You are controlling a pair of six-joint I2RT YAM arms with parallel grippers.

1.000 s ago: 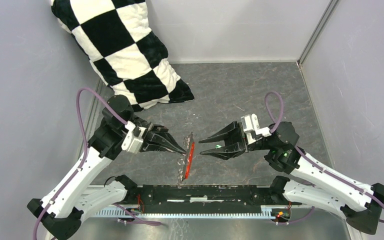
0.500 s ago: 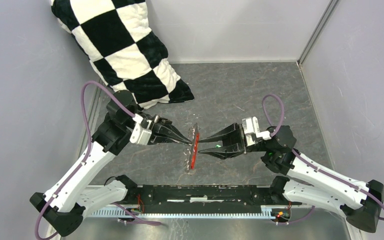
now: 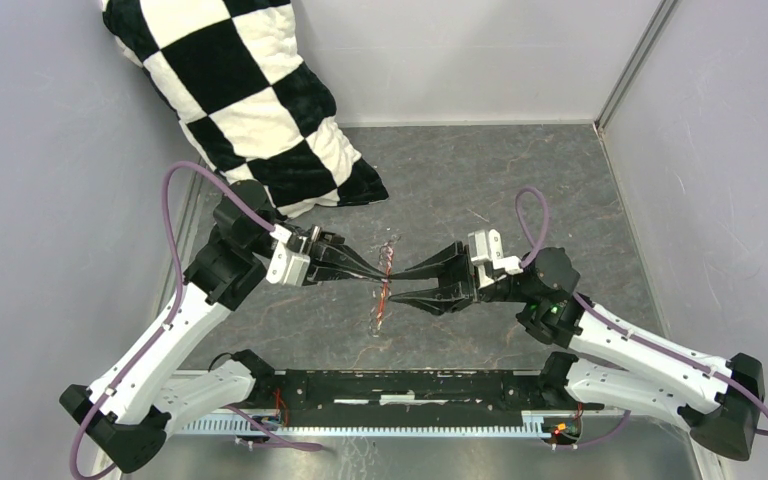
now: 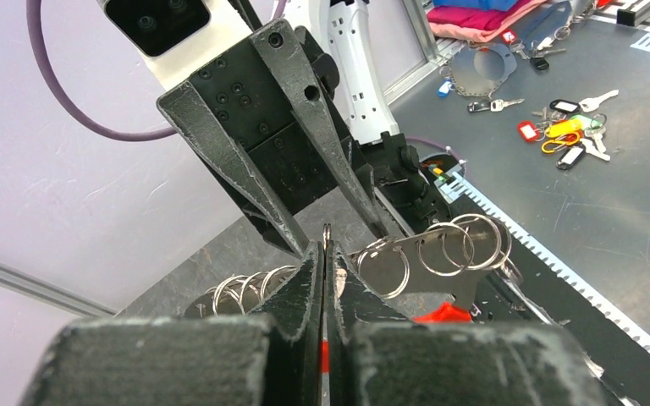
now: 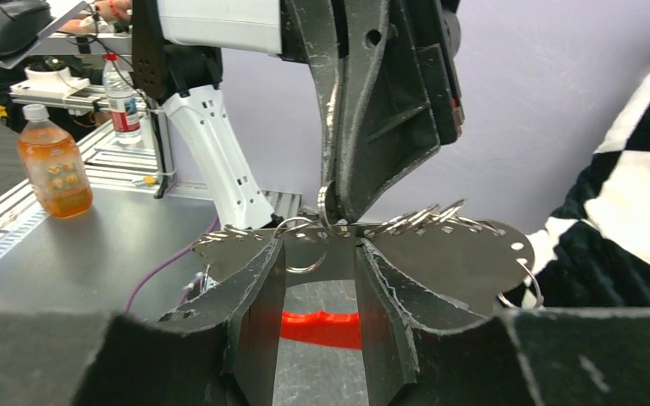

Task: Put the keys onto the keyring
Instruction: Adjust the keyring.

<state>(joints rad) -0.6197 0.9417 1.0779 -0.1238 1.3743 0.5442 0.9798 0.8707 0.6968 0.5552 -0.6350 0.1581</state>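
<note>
The keyring [image 3: 384,292] is a thin silvery ring with a red tag under it, hanging between the two arms. It belongs to a flat metal plate [image 4: 440,254] that carries several rings. My left gripper [image 4: 325,249] is shut on one ring's edge [image 4: 327,230], and red shows low between its fingers. From the right, my right gripper [image 5: 320,254] stands open. Its fingers [image 5: 258,296] straddle the plate [image 5: 448,254], a ring [image 5: 305,252] and the red tag [image 5: 322,328] without touching them. From above, the left gripper [image 3: 375,272] and right gripper [image 3: 402,285] nearly meet tip to tip. Some keys are in view from the left.
A black-and-white checkered cushion [image 3: 250,100] leans in the back left corner. Grey walls close the floor [image 3: 520,190] on three sides, and a black rail [image 3: 410,385] runs along the near edge. An orange bottle [image 5: 53,167] stands on an outside bench.
Both arms have moved in toward each other. The left gripper has carried the keyring away from the rail, and the right gripper has closed in around it from the right.
</note>
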